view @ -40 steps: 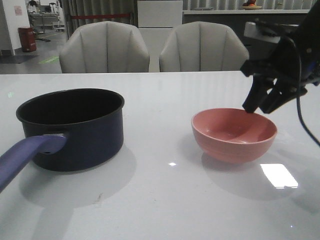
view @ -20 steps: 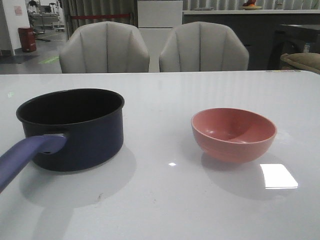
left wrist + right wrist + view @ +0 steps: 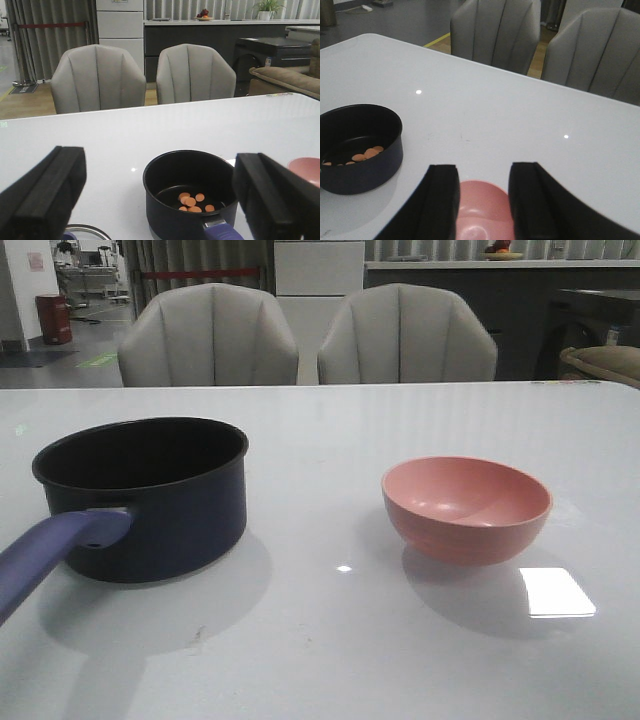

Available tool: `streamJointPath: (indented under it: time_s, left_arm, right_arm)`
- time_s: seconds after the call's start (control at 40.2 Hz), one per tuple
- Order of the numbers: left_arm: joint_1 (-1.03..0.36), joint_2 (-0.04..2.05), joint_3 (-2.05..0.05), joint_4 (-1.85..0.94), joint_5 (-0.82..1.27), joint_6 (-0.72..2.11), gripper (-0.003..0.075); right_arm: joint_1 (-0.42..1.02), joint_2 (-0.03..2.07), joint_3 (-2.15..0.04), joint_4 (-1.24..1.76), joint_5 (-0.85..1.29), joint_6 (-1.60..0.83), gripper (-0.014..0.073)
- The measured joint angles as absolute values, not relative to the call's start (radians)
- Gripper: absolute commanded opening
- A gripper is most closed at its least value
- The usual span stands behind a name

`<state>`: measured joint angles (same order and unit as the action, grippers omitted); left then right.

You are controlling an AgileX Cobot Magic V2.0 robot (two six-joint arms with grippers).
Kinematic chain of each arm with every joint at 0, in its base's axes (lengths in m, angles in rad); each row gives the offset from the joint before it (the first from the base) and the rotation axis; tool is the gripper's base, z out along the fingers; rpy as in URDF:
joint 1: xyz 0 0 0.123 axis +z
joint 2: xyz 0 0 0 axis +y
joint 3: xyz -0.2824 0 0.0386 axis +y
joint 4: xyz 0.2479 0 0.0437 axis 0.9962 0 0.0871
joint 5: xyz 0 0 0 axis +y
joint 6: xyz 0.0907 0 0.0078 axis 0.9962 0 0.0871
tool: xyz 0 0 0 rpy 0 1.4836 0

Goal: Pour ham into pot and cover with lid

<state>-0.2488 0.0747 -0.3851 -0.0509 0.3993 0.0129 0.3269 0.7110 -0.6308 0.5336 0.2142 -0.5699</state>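
The dark navy pot [image 3: 160, 515] stands on the left of the table, its blue-purple handle [image 3: 50, 555] pointing toward the front edge. Several orange ham pieces [image 3: 192, 201] lie on its black bottom, also seen in the right wrist view as ham [image 3: 367, 153] in the pot [image 3: 365, 177]. The glass lid [image 3: 90, 229] shows only as a metal rim in the left wrist view, near the pot [image 3: 165, 220]. My left gripper [image 3: 160, 152] is wide open and empty, back from the pot. My right gripper [image 3: 484, 167] is open above the empty pink bowl [image 3: 482, 210]. Neither gripper appears in the front view.
The pink bowl [image 3: 467, 510] sits on the right of the white table [image 3: 330, 640], well apart from the pot. Two grey chairs [image 3: 210, 335] stand behind the far table edge.
One second ago my right gripper hung over the bowl's far right rim in the front view; it has since drawn out of that view. Pot and bowl stay in place.
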Motion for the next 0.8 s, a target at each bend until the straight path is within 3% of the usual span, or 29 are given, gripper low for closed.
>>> streamJointPath:
  time_s: [0.398,0.448,0.572,0.622,0.796]
  left_arm:
    - [-0.249,0.075,-0.385,-0.051,0.399,0.013,0.0637]
    - [-0.249,0.075,-0.385,-0.051,0.399,0.013,0.0637]
    - [-0.249,0.075,-0.385,-0.051,0.399,0.013,0.0637]
    - [-0.249,0.075,-0.385,-0.051,0.399,0.013,0.0637]
    - [-0.249,0.075,-0.385,-0.051,0.399,0.013,0.0637]
  right_arm:
    - [0.327,0.202,-0.242,0.551,0.144,-0.572,0.0361]
    - [0.327,0.171,-0.214,0.551,0.144,-0.572,0.0322]
    - [0.327,0.142,-0.173,0.551,0.144,-0.572,0.0120]
    - [0.327,0.141,-0.165,0.551,0.144,-0.572,0.0155]
    - [0.327,0.140,-0.153,0.554,0.144,-0.572,0.0159]
